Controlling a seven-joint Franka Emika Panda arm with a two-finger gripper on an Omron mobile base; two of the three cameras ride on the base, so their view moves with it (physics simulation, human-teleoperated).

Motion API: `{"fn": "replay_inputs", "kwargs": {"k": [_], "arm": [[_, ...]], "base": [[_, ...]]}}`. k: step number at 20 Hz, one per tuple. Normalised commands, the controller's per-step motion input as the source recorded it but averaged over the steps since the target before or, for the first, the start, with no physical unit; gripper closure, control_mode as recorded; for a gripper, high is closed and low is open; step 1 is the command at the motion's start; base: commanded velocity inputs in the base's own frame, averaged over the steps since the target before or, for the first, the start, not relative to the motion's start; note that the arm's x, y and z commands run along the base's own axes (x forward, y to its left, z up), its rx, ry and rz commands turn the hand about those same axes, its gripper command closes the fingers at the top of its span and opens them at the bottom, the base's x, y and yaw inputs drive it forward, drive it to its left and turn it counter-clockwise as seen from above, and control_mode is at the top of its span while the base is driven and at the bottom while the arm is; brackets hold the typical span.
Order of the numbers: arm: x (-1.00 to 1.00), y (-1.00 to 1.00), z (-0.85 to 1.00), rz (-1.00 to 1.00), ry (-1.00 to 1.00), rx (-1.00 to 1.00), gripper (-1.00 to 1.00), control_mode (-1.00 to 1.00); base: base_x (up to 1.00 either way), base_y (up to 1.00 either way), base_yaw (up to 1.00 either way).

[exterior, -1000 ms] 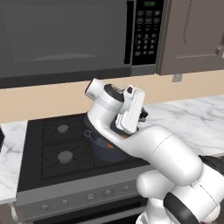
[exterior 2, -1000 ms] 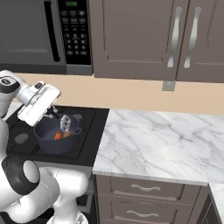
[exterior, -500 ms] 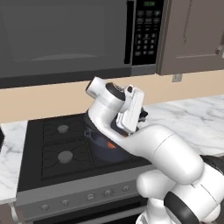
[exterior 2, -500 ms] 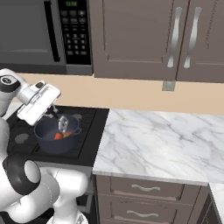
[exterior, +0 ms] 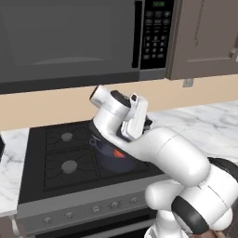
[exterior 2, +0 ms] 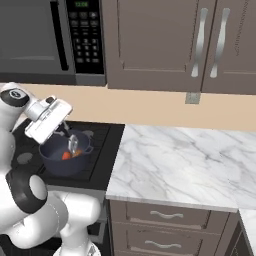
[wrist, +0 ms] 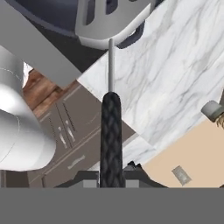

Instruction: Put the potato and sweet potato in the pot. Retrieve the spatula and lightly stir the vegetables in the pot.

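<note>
The dark blue-grey pot (exterior 2: 59, 167) stands on the stove's front right burner, seen too in the left base view (exterior: 108, 163). Inside it lies the orange-red sweet potato (exterior 2: 66, 156) (exterior: 118, 153). The potato is visible to me. My gripper (exterior 2: 64, 131) hangs over the pot, shut on the spatula's black handle (wrist: 110, 140). The silver slotted head of the spatula (exterior 2: 73, 145) (wrist: 111, 19) reaches down into the pot beside the sweet potato. In the hand view my gripper (wrist: 110, 171) clamps the handle's lower end, and the pot's dark wall (wrist: 48, 13) is at the top.
The black stove top (exterior: 60, 153) has free burners left of the pot. A microwave (exterior 2: 45, 35) hangs above it. A marble counter (exterior 2: 185, 160) stretches to the right, with wall cabinets (exterior 2: 200, 45) over it and drawers (exterior 2: 160, 215) beneath.
My hand with the spatula has shifted only a little over the pot. The pot and the sweet potato stay where they were.
</note>
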Motion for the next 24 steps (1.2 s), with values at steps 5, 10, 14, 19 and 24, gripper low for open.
{"fn": "replay_inputs", "kwargs": {"k": [5,10,14,19,24], "arm": [[0.15,0.02,-0.47,0.0,0.01,0.0,1.0,-1.0],[0.09,0.0,-0.26,0.0,0.0,0.0,1.0,-1.0],[0.21,0.0,-0.03,0.0,0.0,0.0,1.0,-1.0],[0.27,0.0,0.0,0.0,0.0,0.0,1.0,-1.0],[0.27,0.0,0.01,0.0,0.0,0.0,1.0,-1.0]], "base": [[0.0,0.0,0.0],[0.0,0.0,0.0],[0.0,0.0,0.0],[0.0,0.0,0.0],[0.0,0.0,0.0]]}}
